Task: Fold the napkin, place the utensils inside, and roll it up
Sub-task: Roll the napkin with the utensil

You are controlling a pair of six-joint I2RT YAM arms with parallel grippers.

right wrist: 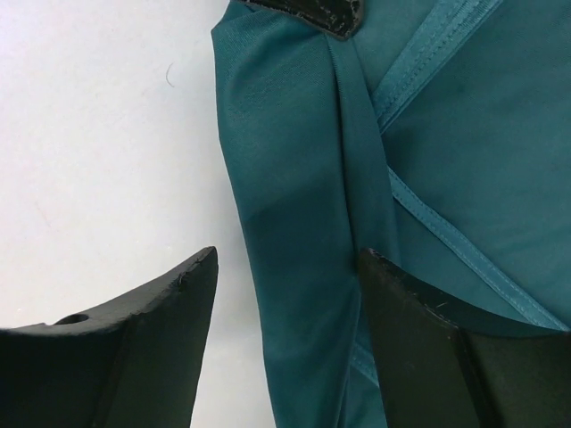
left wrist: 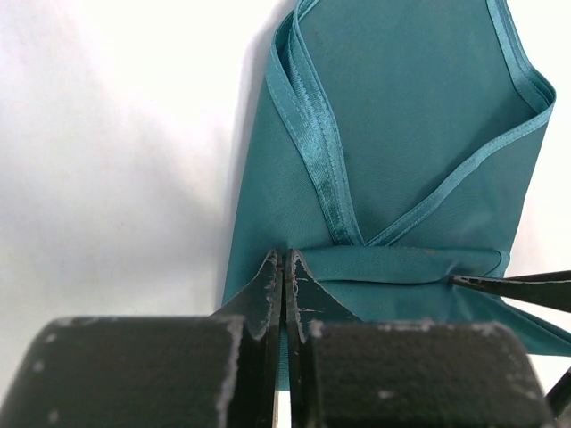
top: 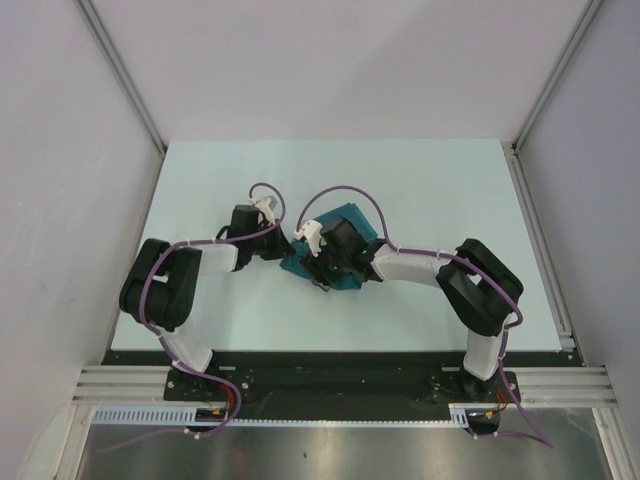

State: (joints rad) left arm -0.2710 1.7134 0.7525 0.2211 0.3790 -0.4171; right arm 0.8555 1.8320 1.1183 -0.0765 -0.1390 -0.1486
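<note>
Lying folded at frame centre, napkin; left gripper closed tight against its fold; right gripper spread astride it, holding nothing.

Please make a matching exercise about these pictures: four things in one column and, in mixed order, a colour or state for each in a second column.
Things:
1. napkin
2. left gripper
3. right gripper
4. table

Colour or state:
a. fingers wide apart
b. pale, flat surface
c. teal, folded
d. fingers closed together

Pairs: 1-c, 2-d, 3-a, 4-b
</note>
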